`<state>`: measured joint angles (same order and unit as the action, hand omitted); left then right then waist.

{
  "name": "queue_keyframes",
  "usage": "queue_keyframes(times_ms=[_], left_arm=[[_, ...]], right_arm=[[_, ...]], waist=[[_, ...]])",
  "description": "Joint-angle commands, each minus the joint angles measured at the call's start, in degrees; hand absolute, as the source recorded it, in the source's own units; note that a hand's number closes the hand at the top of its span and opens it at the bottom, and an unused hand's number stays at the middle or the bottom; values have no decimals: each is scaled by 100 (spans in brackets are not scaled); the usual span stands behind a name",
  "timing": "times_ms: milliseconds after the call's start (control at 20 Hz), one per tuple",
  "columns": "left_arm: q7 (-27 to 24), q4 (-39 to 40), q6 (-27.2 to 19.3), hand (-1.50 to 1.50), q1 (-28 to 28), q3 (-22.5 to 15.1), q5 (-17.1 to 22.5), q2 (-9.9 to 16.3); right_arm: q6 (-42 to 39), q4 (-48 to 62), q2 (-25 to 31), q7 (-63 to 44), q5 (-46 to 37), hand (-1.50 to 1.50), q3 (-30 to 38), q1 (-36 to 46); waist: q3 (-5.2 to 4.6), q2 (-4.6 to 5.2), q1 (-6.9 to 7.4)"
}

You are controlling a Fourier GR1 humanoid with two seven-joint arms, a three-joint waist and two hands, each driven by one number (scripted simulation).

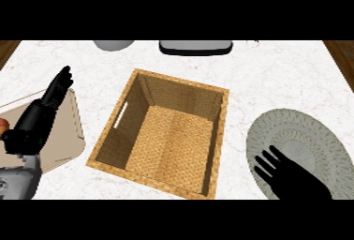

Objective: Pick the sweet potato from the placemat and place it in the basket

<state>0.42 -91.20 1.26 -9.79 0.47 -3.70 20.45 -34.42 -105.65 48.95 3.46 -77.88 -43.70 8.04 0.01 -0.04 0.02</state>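
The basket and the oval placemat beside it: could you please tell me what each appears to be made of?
The basket looks like woven wicker or rattan: tan walls and floor with a fine crisscross weave, and a slot handle cut into its left wall. The placemat seems a woven or braided fabric, matte grey-green, with concentric oval rings; the exact fibre is unclear.

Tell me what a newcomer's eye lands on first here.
First, the big rectangular woven wicker basket, open and empty, in the middle of the white marble counter. Next, the black right hand, fingers spread over the oval grey placemat at right. The black left hand lies over a beige tray at left.
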Motion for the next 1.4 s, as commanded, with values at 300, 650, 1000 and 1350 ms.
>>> queue_keyframes(times_ms=[300,650,1000,1350], left_arm=[[-263,623,183,0,-349,306,-167,-123],[-389,523,283,0,-200,448,-206,-182],[135,-41,408,0,-126,413,-185,-192],[-47,58,193,0,86,490,-304,-265]], right_arm=[[525,945,-314,755,-496,-150,652,107],[581,1175,-550,896,-785,150,880,-186],[1267,1617,-779,1089,-1265,150,731,-272],[1166,1537,-1421,243,-42,150,2318,-864]], waist=[[-2,8,-6],[-2,6,-10],[1,1,24],[13,-47,-249]])
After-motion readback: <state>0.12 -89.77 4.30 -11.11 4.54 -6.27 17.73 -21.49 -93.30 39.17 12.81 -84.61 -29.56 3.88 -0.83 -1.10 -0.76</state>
